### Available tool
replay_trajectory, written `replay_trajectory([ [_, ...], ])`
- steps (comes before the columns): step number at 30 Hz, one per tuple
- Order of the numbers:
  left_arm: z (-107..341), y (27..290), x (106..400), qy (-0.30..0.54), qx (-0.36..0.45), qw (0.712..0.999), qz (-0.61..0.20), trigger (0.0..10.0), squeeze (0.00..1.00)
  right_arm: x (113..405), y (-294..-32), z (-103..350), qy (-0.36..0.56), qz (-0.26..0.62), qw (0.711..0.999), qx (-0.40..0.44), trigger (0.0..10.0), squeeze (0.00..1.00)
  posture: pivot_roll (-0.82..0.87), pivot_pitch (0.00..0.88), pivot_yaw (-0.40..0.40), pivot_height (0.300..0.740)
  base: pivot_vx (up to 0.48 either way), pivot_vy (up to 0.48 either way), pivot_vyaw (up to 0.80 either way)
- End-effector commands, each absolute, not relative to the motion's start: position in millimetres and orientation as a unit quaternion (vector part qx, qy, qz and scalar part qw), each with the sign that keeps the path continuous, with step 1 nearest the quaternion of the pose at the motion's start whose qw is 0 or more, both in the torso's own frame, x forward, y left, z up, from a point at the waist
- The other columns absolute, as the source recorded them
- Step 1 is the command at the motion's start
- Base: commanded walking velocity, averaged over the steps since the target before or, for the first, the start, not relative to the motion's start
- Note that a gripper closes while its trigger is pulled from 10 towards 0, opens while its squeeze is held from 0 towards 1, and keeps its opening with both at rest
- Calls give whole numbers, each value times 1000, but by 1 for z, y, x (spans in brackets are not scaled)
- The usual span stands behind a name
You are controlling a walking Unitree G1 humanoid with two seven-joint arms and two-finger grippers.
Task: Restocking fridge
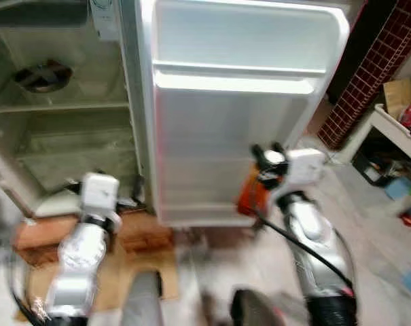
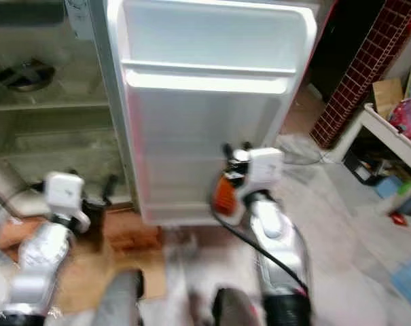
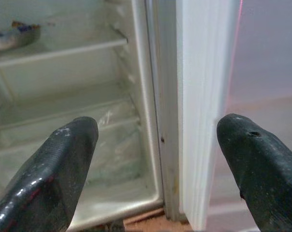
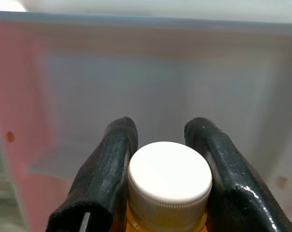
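The fridge door stands open, its white inner side with 2 moulded shelves facing the robot. The right gripper is clamped on an orange bottle just under its white ribbed cap, holding it close to the lower part of the door, near the bottom shelf; no label or writing on the bottle can be read. The left gripper is spread wide, its fingers pointing at the door's hinge edge, beside the fridge interior. A dark round object lies on the upper shelf inside. Brown cardboard lies on the floor before the fridge.
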State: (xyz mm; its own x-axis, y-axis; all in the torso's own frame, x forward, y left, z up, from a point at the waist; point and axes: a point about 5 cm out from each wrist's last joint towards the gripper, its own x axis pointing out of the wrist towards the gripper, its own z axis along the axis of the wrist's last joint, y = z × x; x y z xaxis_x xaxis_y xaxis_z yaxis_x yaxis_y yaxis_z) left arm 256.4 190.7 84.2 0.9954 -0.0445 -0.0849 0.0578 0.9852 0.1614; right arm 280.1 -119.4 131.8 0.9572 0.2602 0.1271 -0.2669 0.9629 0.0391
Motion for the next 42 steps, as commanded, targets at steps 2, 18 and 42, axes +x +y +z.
replay_trajectory([
  [2, 85, 180, 258, 35, 76, 996, -40, 10000, 0, 283, -133, 140, -80, 115, 990, 15, 10000, 0, 97, 0, -58, 626, 461, 0, 0],
  [18, 87, 182, 261, 27, 78, 996, -31, 10000, 0, 287, -133, 141, -82, 122, 989, 15, 10000, 0, 102, 0, -61, 626, 338, 0, 0],
  [42, 82, 189, 239, 58, 93, 994, -17, 10000, 0, 282, -120, 137, -81, 158, 984, 26, 10000, 0, 124, 0, -55, 586, 0, 0, 0],
])
